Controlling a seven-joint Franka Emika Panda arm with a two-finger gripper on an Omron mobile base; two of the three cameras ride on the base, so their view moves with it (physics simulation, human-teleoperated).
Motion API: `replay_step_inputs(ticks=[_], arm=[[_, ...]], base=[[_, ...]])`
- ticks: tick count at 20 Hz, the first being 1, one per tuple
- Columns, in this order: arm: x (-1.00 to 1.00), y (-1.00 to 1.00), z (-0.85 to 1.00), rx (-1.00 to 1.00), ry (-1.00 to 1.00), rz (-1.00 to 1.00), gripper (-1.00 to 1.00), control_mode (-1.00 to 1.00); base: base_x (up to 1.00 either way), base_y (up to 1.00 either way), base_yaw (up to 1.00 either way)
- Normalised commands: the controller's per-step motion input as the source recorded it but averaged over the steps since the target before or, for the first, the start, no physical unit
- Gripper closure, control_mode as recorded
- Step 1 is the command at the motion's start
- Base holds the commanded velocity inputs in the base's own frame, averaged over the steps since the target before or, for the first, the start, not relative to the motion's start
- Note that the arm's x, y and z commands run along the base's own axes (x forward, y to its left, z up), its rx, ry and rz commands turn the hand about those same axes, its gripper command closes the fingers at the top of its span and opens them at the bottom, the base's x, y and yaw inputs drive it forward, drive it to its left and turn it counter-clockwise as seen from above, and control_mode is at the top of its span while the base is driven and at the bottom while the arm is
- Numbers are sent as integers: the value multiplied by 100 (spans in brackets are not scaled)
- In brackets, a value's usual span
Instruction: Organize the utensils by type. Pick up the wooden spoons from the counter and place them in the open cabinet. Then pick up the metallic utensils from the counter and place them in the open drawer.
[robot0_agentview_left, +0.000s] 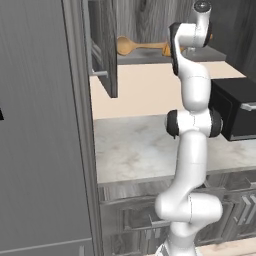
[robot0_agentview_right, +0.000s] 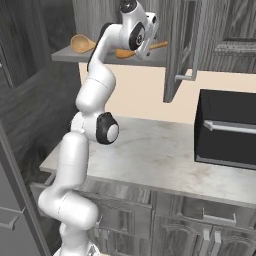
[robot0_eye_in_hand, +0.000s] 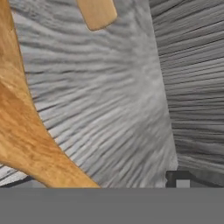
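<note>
Where the open cabinet (robot0_agentview_left: 102, 50) shows its pale shelf (robot0_agentview_right: 65, 54), two wooden spoons lying on it. First wooden spoon (robot0_agentview_left: 131, 46) flat on the shelf, oval bowl toward the left in both base views, handle running right behind the arm. Second wooden spoon (robot0_agentview_right: 150, 48) further right, partly hidden by the hand, its orange-brown head showing left of the hand and its handle right of it in the right base view. Seen again from the hand view: one large orange-brown shape (robot0_eye_in_hand: 26, 131) sweeping across the left side, very close to the camera, and a rounded handle end (robot0_eye_in_hand: 97, 13) at the top, both against grey wood grain. Cannot tell which spoon is which there.

Gripper up at shelf height, reaching into the cabinet, hidden behind the wrist in both base views. One dark finger tip (robot0_eye_in_hand: 178, 178) low on the right in the hand view; the other not made out, so cannot tell whether the pincer is wide, narrow or holding the near spoon.

Below the cabinet, pale wall, then the grey marbled counter (robot0_agentview_left: 135, 150), bare around the arm's elbow. Black microwave (robot0_agentview_right: 227, 127) at the right on the counter. Low cupboards (robot0_agentview_right: 195, 220) with silver bar handles underneath. Tall grey panel (robot0_agentview_left: 40, 125) at the far left of the left base view.
</note>
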Motion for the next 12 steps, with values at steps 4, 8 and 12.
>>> replay_step_inputs(ticks=[4,8,12], arm=[[16,44,-1,23,12,0,-100,-100],[5,56,0,21,2,0,-100,-100],[2,65,-1,20,3,0,-100,-100]], base=[[0,0,0],[0,0,0],[0,0,0]])
